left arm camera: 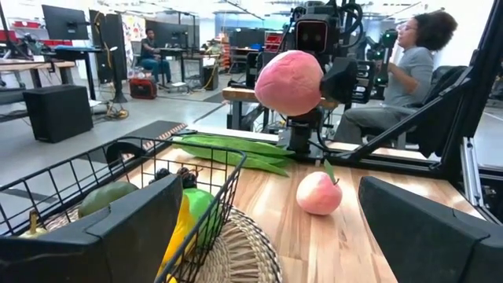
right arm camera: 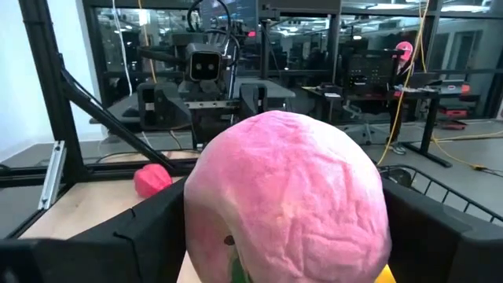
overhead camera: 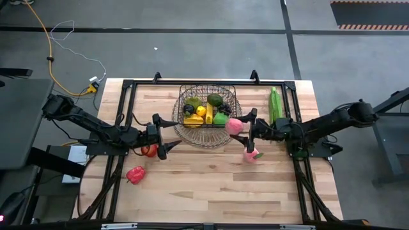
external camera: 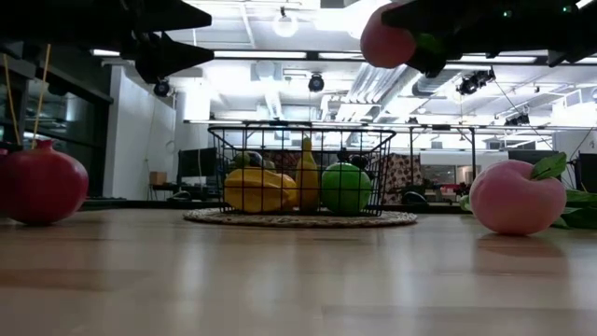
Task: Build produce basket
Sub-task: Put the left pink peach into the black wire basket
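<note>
The wire basket (overhead camera: 208,116) stands on a woven mat at the table's far middle, with a banana, lemon, green apple and other produce inside. My right gripper (overhead camera: 242,128) is shut on a pink peach (overhead camera: 234,125) at the basket's right rim, high above the table in the low view (external camera: 387,42). A second peach (overhead camera: 251,155) lies on the table just nearer. The long green husk (overhead camera: 275,105) lies at the far right. My left gripper (overhead camera: 161,137) hangs open left of the basket, above a pomegranate (overhead camera: 149,151). The red pepper (overhead camera: 135,174) lies nearer, to the left. My right gripper pinches the pink peach between its two fingers, one on each side (right arm camera: 196,204). The fingers (right arm camera: 149,228) come level from the table's right. The peach is lifted clear of the table, beside the basket's right rim.
A woven round mat (external camera: 298,219) lies under the basket. Black frame rails (overhead camera: 128,86) run along the table's edges. Bare wood (overhead camera: 211,185) stretches across the near half. A person (left arm camera: 409,71) sits beyond the table's right side.
</note>
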Robot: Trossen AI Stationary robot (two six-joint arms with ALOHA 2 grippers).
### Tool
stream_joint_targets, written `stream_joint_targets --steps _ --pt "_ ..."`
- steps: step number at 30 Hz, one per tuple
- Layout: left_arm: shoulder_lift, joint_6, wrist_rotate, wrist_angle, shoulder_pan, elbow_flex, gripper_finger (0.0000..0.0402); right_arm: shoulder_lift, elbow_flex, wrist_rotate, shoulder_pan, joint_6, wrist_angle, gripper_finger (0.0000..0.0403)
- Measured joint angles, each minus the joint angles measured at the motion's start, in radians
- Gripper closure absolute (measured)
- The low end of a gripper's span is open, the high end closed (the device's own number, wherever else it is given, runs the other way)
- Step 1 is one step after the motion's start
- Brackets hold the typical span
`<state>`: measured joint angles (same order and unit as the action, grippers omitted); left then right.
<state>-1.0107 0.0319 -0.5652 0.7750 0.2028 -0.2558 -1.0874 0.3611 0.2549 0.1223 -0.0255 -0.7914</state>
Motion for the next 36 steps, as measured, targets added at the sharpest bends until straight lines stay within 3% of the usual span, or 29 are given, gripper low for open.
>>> stream_joint_targets --steps 10,18,22,28,36 --pt "0.000 0.001 0.003 0.000 0.000 0.000 0.0025 -0.018 0.000 0.046 -0.026 0.004 -0.032 0.0081" --pt "0.000 0.008 0.003 0.001 0.000 0.000 0.0025 -0.161 0.003 0.106 -0.154 0.114 -0.188 0.0081" --pt "0.000 0.008 0.003 0.001 0.000 0.000 0.0025 -0.259 0.048 0.090 -0.213 0.183 -0.183 0.0081" --pt "0.000 0.008 0.002 0.001 0.000 0.000 0.0025 -0.391 0.161 -0.050 -0.249 0.183 -0.113 0.0081" --pt "0.000 0.014 0.003 0.000 0.000 0.000 0.0025 -0.471 0.295 0.082 -0.249 0.144 0.034 0.0081"
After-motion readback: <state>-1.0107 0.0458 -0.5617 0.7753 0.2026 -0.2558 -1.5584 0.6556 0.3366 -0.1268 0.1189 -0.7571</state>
